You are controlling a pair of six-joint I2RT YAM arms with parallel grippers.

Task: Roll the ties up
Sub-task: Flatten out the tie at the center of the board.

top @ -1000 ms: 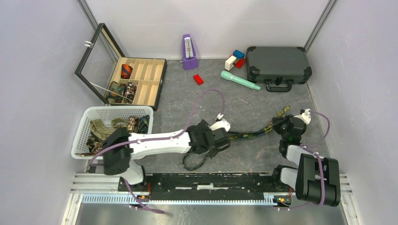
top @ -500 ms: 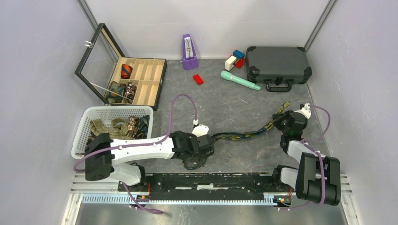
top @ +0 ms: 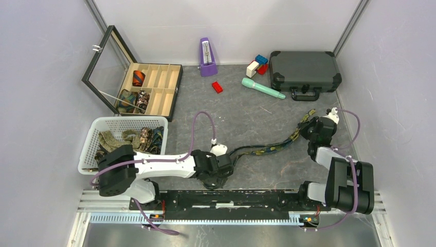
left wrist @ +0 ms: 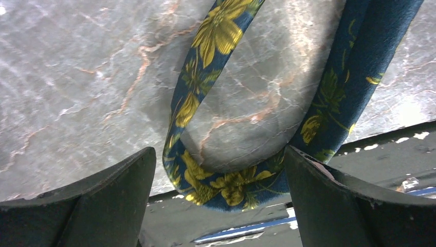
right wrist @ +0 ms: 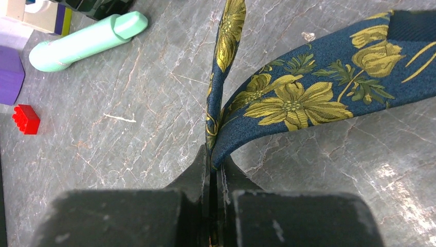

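A navy tie (top: 267,148) printed with yellow flowers lies stretched over the grey desk (top: 247,110) between the arms; the right gripper (right wrist: 215,163) is closed tight on a fold near its far right end, the cloth pinched between the fingers. The left gripper (left wrist: 218,159) stands spread wide at the near end, where the tie bends in a U-shaped loop between the fingers, gripped by neither; more ties (top: 128,139) lie heaped in the white basket (top: 118,120) at left
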